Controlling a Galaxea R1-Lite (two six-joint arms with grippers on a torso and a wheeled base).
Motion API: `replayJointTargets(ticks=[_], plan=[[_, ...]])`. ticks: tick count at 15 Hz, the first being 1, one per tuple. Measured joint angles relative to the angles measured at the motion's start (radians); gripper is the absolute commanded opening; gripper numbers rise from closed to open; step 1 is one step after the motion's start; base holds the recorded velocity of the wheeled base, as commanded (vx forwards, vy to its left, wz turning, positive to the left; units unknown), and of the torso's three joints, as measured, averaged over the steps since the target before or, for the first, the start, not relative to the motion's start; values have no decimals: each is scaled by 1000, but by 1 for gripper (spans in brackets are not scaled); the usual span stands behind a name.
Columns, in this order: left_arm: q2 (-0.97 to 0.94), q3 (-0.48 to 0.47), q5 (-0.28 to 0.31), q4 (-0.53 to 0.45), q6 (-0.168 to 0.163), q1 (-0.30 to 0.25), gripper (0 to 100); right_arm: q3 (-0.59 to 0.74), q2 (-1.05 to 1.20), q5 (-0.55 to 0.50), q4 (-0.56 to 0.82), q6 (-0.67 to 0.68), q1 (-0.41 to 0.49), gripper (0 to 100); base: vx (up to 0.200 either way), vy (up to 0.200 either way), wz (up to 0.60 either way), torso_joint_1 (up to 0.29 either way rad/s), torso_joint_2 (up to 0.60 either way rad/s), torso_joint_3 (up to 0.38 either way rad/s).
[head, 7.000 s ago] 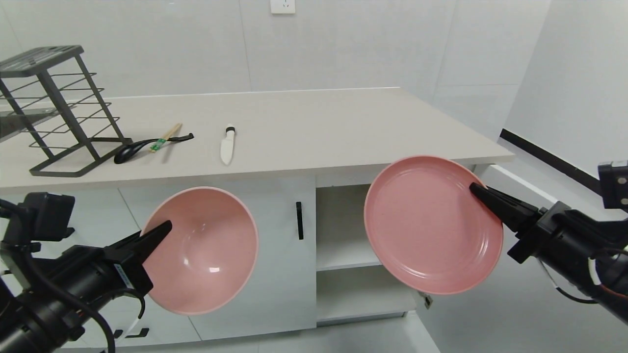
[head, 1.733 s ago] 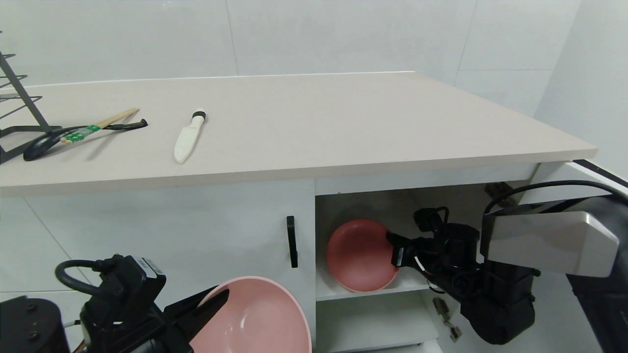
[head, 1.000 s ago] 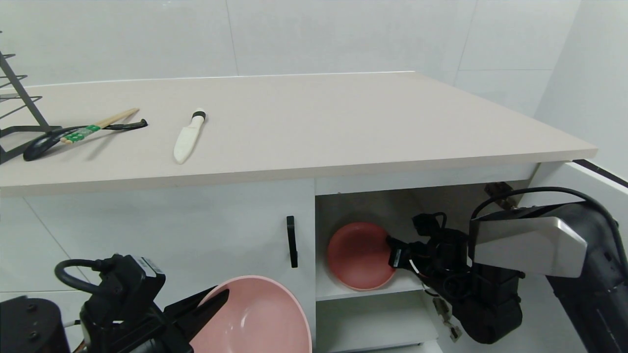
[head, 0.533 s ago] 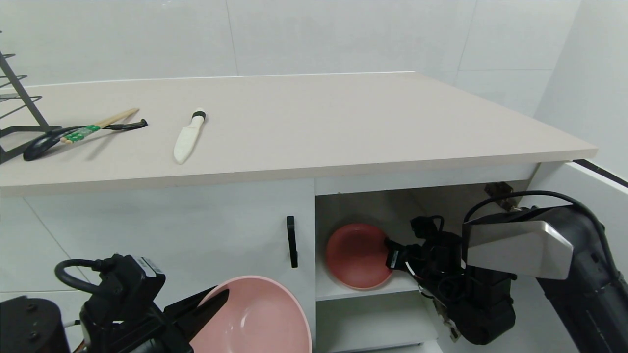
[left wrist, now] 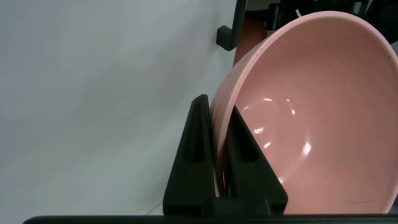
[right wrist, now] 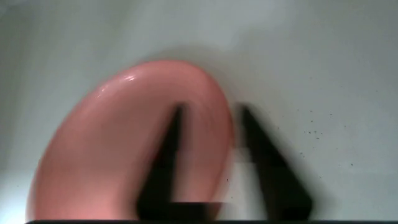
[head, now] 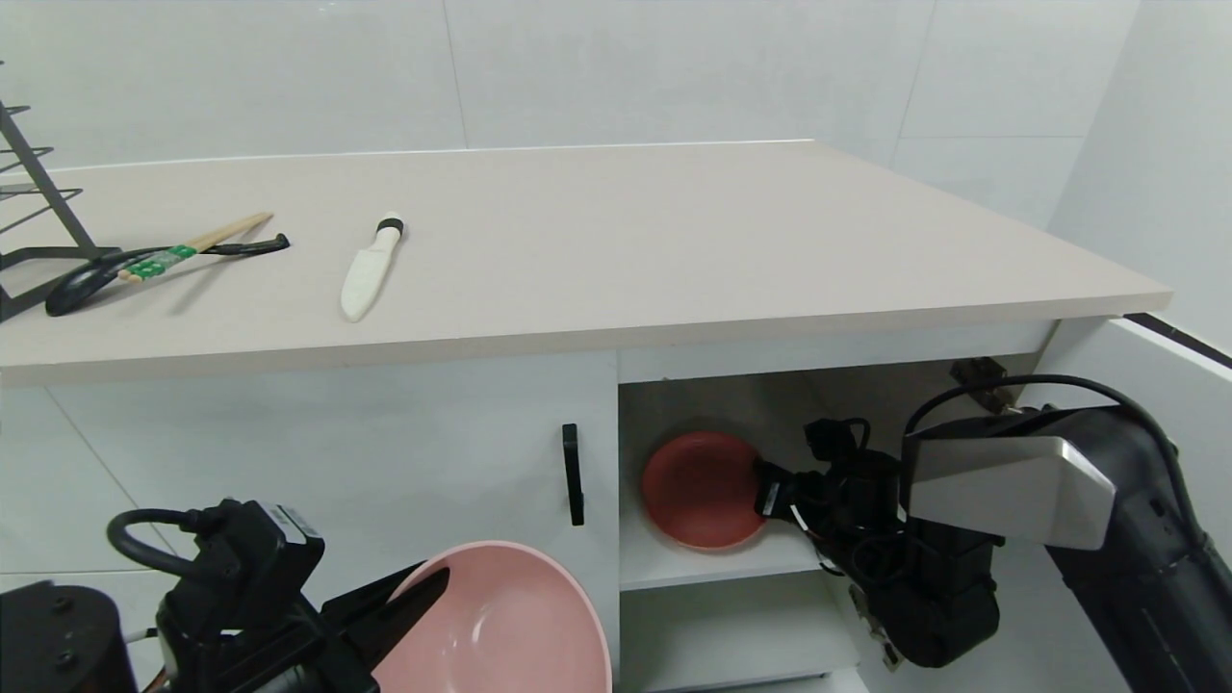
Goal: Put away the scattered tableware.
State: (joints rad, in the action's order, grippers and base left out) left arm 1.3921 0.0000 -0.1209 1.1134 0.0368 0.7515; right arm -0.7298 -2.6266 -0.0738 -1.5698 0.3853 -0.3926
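Cabinet shelf [head: 717, 570] holds plate [head: 701, 486] — rim between parted fingers of right gripper [right wrist: 211, 111] — left gripper [left wrist: 216, 109] clamps bowl [left wrist: 311, 112].

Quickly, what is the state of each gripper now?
Left gripper: closed on the rim of the pink bowl.
Right gripper: open, astride the pink plate.

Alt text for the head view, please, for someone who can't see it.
The right gripper is at the rim of a tilted pink plate in the open cabinet's upper compartment; the left gripper holds a pink bowl by its rim. A knife, spoon and chopsticks lie on the counter.
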Motion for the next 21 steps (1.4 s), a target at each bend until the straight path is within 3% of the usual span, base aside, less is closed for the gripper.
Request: replayJointTargets(ticks=[8,11,14,17,21], plan=[[-14,0,-1,-17,6,-1,0,64,57,-19,0,-16,2,100,0,0,0,0,0,0],[-36,0,-2,-24,9,3,0,289,256,-24,0,-16,-59,100,0,0,0,0,0,0],[-42,0,1,-23,-14,21,0,549,515,-27,0,-31,-165,100,0,0,0,0,0,0],[-3,0,-1,-14,-118,54,0,707,705,-64,0,-71,-274,100,0,0,0,0,0,0],[70,-24,-2,17,-210,85,0,728,745,-72,0,-75,-280,100,0,0,0,0,0,0]])
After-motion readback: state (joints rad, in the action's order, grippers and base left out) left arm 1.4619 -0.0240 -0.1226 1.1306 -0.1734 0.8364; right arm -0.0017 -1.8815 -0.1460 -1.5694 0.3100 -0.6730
